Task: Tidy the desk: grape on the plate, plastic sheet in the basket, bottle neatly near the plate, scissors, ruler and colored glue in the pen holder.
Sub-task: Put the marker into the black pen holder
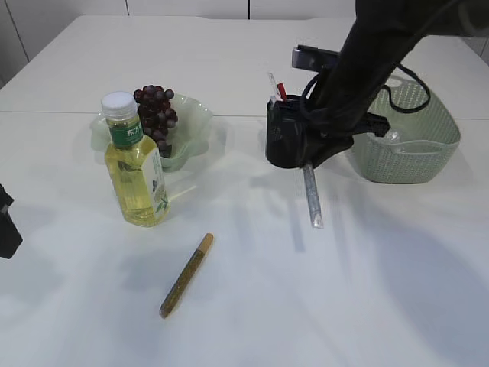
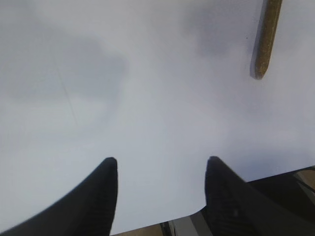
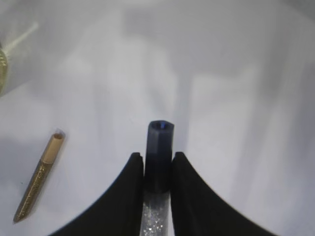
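My right gripper (image 1: 308,167) is shut on a silver glitter glue pen (image 1: 312,200) with a dark cap (image 3: 158,147), held just in front of the black pen holder (image 1: 280,138). A gold glitter glue pen (image 1: 187,275) lies on the table in front; it also shows in the right wrist view (image 3: 39,182) and the left wrist view (image 2: 266,44). Dark grapes (image 1: 157,113) sit on the pale green plate (image 1: 197,115). The yellow drink bottle (image 1: 136,164) stands upright in front of the plate. My left gripper (image 2: 161,164) is open and empty at the table's left edge (image 1: 6,225). The plastic sheet is in the green basket.
A pale green basket (image 1: 416,149) stands at the right, behind my right arm. Thin red and white items stick out of the pen holder's top (image 1: 275,86). The table's front edge shows below the left jaws.
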Controlling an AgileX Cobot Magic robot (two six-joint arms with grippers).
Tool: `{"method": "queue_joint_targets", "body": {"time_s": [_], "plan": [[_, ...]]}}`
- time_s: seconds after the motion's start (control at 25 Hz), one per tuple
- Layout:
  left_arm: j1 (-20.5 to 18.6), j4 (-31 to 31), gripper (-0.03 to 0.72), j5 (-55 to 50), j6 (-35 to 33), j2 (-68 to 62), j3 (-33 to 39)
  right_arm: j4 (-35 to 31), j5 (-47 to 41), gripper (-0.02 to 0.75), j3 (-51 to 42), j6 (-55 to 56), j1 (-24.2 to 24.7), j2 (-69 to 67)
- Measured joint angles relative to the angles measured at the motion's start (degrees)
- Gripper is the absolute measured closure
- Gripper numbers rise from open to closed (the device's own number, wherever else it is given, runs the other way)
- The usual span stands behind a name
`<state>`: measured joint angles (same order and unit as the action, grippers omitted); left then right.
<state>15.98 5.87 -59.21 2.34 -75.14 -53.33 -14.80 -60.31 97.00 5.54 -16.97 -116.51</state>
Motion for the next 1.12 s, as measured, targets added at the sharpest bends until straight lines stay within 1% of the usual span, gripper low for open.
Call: {"method": "queue_joint_targets", "body": {"time_s": [0.24, 0.52, 0.68, 0.84, 1.12], "plan": [[0.0, -0.1, 0.273, 0.0, 0.0, 0.0, 0.0, -8.0, 3.9, 0.596, 0.0, -10.2, 2.7, 0.3], [0.0, -0.1, 0.273, 0.0, 0.0, 0.0, 0.0, -20.6, 8.4, 0.596, 0.0, -26.3, 7.6, 0.3], [0.0, -0.1, 0.273, 0.0, 0.0, 0.0, 0.0, -29.6, 11.9, 0.596, 0.0, -37.5, 10.0, 0.3], [0.0, -0.1, 0.273, 0.1, 0.0, 0.0, 0.0, -38.0, 15.3, 0.596, 0.0, -48.2, 10.7, 0.3], [0.0, -0.1, 0.273, 0.1, 0.0, 0.0, 0.0, -46.6, 23.6, 0.596, 0.0, -59.7, 10.8, 0.3]]}}
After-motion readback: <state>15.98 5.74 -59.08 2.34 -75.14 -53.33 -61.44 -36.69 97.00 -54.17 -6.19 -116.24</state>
